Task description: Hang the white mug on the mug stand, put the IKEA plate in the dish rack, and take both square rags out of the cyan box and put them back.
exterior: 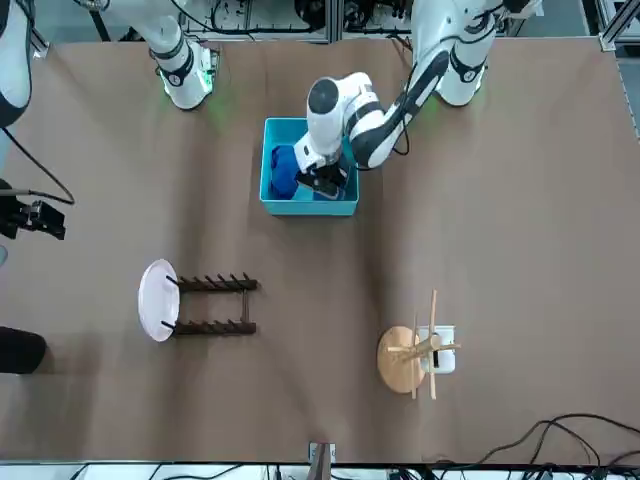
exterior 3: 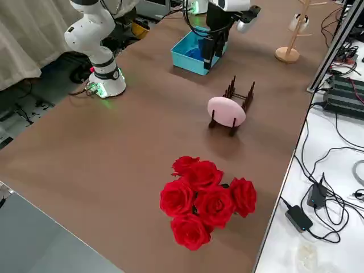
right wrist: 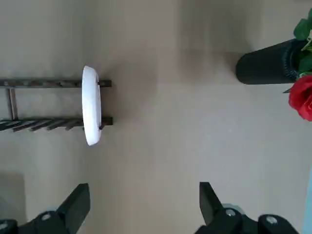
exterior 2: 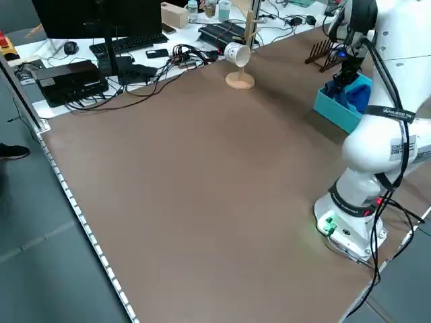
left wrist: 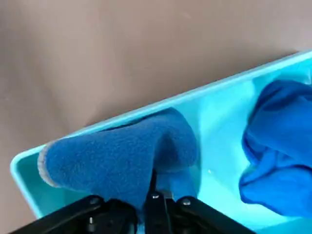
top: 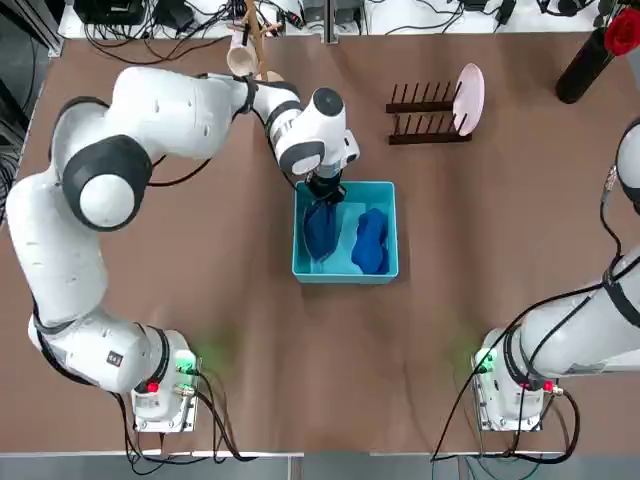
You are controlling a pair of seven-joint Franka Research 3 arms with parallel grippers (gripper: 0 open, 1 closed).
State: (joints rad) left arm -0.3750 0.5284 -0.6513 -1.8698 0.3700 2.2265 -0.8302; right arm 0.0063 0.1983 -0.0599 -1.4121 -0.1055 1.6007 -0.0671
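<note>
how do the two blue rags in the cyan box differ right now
The left rag is pinched in the left gripper and pulled up into a peak; the right rag lies loose and untouched, crumpled on the floor of the cyan box. Both are deep blue, soft, and inside the box.

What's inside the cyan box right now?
Two square rags lie in the cyan box: one rag loose, the other rag pinched in the shut jaws of the left gripper. The box floor under both rags is covered.
</note>
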